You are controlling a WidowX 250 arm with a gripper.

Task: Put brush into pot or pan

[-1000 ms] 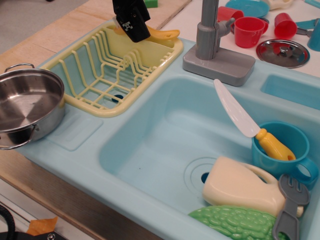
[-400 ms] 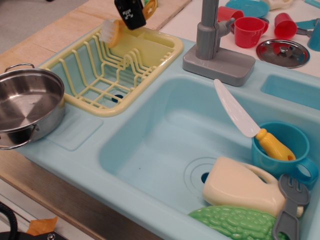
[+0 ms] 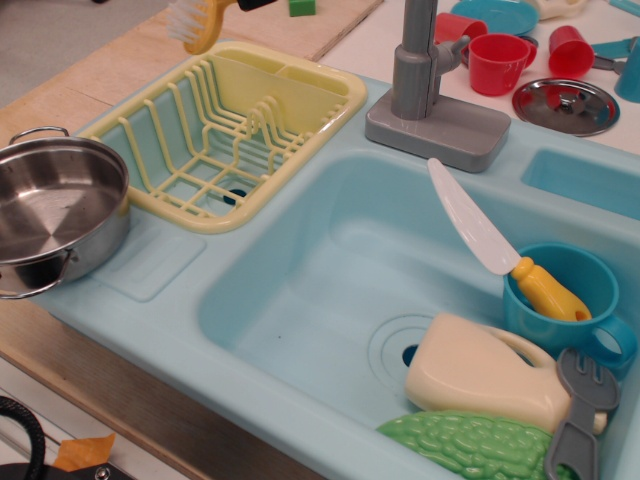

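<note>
**Ana:** Rising fast, isn't it? Since a moment ago the brush [image 3: 200,20] is lifting clear of the yellow drying rack [image 3: 235,130] and sliding toward the wooden side, bristles leading.

**Ben:** Yes, and the hand [image 3: 256,4] is almost leaving the top edge of the view. Only a dark sliver is showing, touching the brush's handle end.

**Ana:** Is it pinching the handle?

**Ben:** I cannot tell how its fingers are standing; they are cropped out. The brush is hanging in the air just beside that sliver with nothing under it, so I am judging that it is being held.

**Ana:** And the pan [image 3: 55,215]?

**Ben:** Sitting well below the hand and off to its bristle side, at the near corner of the blue sink surface [image 3: 150,265], past the rack. It is looking empty.

**Ana:** So what is the carry asking for?

**Ben:** Keeping height until the rack's rim is behind, then travelling over the middle of the pan before lowering. The brush is sticking out sideways, so I would be centring the brush, not the hand, and letting go low so it is not bouncing off the steel.
</note>
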